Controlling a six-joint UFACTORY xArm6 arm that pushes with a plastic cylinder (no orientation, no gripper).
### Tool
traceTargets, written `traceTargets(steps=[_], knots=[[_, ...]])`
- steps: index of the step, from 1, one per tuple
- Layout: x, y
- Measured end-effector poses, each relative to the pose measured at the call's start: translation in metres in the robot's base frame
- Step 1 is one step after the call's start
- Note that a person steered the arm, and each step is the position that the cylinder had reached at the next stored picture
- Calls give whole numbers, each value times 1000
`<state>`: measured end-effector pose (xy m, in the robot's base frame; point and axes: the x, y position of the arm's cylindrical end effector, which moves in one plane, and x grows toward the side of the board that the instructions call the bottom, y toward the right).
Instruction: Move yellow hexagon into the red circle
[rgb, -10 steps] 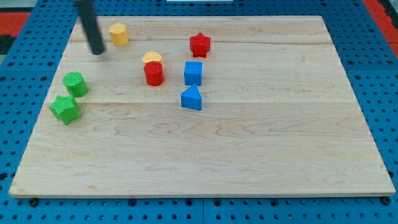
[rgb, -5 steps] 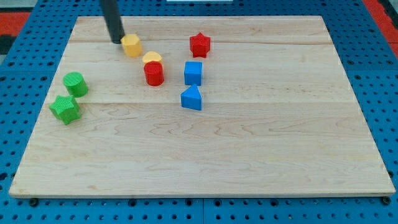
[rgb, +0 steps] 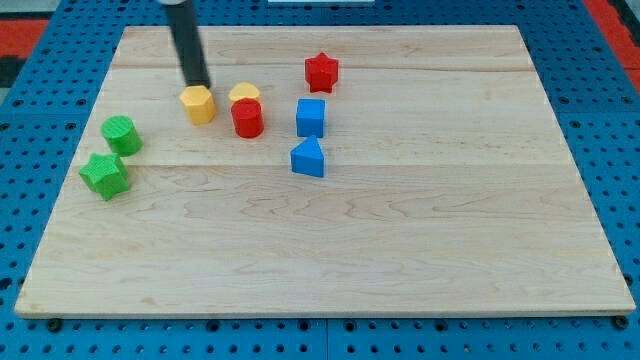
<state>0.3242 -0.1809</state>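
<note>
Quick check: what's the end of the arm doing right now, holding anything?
My tip: no fingers to open or close, holds nothing; it sits at the yellow hexagon's top edge, left of the red circle.

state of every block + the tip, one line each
my tip: down on the board, at the yellow hexagon's top edge
yellow hexagon: left of the red cylinder, small gap
red cylinder: upright, second yellow block right behind it
second yellow block: partly hidden, shape unclear
red star: alone
blue cube: above the blue wedge
blue wedge: right up against the cube
green cylinder: upright
green star: close below the green cylinder
</note>
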Motion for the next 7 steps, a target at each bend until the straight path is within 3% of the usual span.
traceTargets(steps=[1, 2, 3, 4, 5, 7], knots=[[25, -5], [40, 25], [64, -21], [93, -21], [109, 5], [99, 35]])
